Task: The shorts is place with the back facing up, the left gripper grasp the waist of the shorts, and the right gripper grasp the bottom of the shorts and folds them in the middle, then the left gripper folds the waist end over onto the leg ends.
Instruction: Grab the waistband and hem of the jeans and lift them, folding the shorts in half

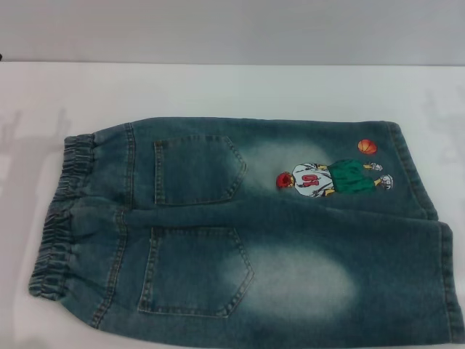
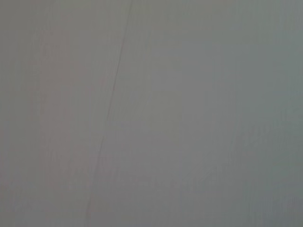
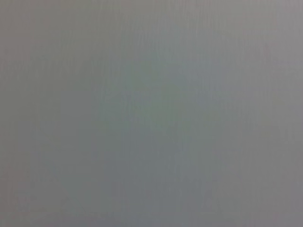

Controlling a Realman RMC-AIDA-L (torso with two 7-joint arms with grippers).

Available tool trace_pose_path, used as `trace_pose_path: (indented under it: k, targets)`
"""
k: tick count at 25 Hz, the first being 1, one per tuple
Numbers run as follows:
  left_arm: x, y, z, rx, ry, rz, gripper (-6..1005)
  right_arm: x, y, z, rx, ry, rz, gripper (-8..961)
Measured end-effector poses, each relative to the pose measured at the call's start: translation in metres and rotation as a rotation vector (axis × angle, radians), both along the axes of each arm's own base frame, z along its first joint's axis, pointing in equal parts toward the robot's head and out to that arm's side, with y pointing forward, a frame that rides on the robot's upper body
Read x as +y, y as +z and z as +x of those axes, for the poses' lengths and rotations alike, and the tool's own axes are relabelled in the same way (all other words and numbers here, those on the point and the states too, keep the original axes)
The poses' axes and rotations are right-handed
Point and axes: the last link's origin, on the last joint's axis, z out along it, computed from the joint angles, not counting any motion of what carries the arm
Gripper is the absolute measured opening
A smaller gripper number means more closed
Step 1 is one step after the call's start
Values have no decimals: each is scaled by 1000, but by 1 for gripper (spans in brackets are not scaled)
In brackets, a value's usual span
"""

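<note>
The shorts (image 1: pixel 247 233) lie flat and unfolded on the white table (image 1: pixel 218 87) in the head view, back side up with two back pockets showing. The waist of the shorts (image 1: pixel 62 218), a puckered elastic band, is at the left. The bottom of the shorts (image 1: pixel 436 240), the flat stitched leg ends, is at the right, with the embroidered basketball player (image 1: pixel 330 180) and orange ball (image 1: pixel 367 146) on the far leg. Neither the left gripper nor the right gripper shows in any view. Both wrist views show only a plain grey surface.
The white table reaches beyond the shorts to the left and towards the back, where it meets a grey wall (image 1: pixel 232 29). The near edge of the shorts runs out of the head view at the bottom.
</note>
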Motion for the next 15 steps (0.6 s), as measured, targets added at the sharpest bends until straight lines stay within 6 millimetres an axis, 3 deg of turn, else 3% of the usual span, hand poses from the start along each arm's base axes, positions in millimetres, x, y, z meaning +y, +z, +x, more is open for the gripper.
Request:
trace_pose_path:
  k: [15]
  targets:
    - [4,1,2,6,-4,0,840,-9,-14,2,72,-21,-28,581]
